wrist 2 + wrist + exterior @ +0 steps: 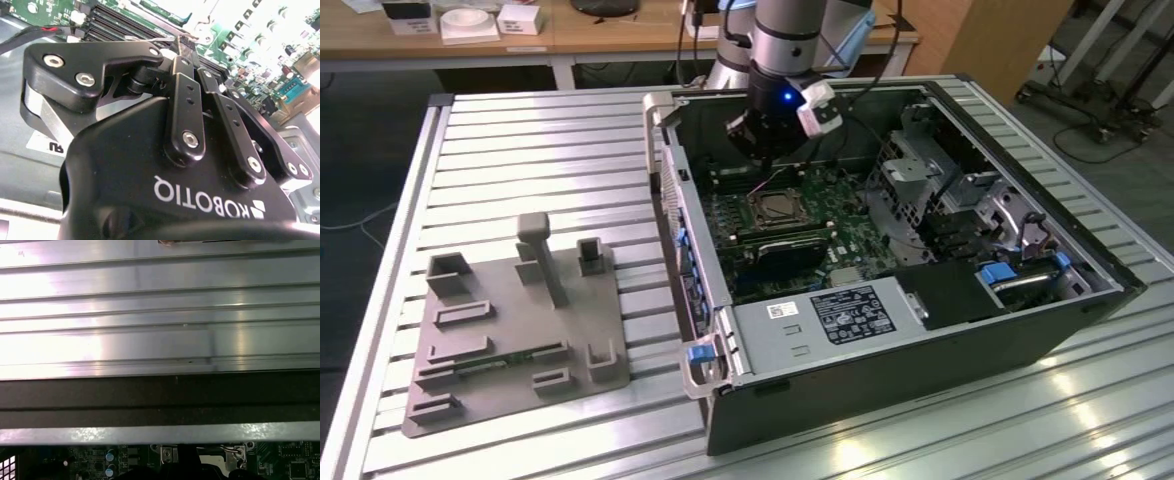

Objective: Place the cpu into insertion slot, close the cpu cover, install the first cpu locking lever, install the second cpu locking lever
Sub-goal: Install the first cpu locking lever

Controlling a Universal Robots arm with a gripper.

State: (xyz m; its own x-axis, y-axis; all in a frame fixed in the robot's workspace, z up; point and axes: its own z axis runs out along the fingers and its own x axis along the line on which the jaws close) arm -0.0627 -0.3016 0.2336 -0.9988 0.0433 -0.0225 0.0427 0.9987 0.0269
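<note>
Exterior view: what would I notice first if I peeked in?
The open computer case lying on the ribbed metal table, with its green board showing. The arm's gripper hangs inside it, close to the insertion slot. On the exterior view's left sits a grey plastic stand.

An open computer case (921, 400) stands on the bench (520, 130), in the right half of the exterior view. A holder block (520, 330) lies on the bench at lower left, apart from the case. Inside the case, the socket (781, 207) sits on the circuit board (854, 235) near frame centre. The hand (767, 160) is just above it in the frame, and a box (854, 312) lies below it.
</note>
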